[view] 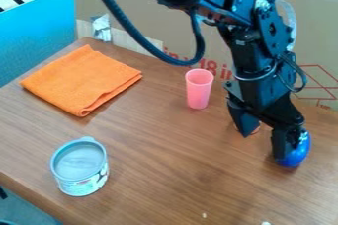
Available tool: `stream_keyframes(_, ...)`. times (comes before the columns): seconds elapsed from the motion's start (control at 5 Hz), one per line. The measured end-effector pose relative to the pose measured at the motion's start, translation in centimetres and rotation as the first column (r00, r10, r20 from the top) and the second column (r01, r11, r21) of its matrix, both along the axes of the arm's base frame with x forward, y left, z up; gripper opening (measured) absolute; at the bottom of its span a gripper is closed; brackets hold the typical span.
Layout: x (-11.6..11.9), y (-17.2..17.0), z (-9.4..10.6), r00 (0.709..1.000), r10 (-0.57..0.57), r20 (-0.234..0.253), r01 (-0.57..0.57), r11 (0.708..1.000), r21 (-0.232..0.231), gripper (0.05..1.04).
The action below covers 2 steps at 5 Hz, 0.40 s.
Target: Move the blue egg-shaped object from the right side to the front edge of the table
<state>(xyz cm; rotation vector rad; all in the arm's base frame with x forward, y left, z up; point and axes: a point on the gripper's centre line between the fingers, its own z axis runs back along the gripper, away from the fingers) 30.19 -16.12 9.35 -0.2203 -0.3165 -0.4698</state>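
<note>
The gripper (265,139) hangs low over the right part of the table, its two fingers apart. A shiny blue rounded object (298,151) is right beside the right-hand finger, which hides part of it; whether they touch I cannot tell. Behind the left-hand finger a small reddish edge shows, mostly hidden. Left of the arm, a pink cup (198,89) stands upright near the back. An orange cloth (80,81) lies folded at the back left. Toward the front left stands a pale can (81,168) with a light grey top.
Cardboard (178,26) walls off the back of the wooden table (165,169). A black cable (135,34) loops down from the arm above the back edge. Small white bits lie near the front, and a blue panel (39,34) stands beyond the table at the left.
</note>
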Motion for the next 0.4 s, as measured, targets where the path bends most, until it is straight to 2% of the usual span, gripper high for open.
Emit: stream_keyframes(0.4, 2.4, -1.7, -2.0, 0.999, 0.037, -0.035, -0.034, 0.997, 0.067, 1.001)
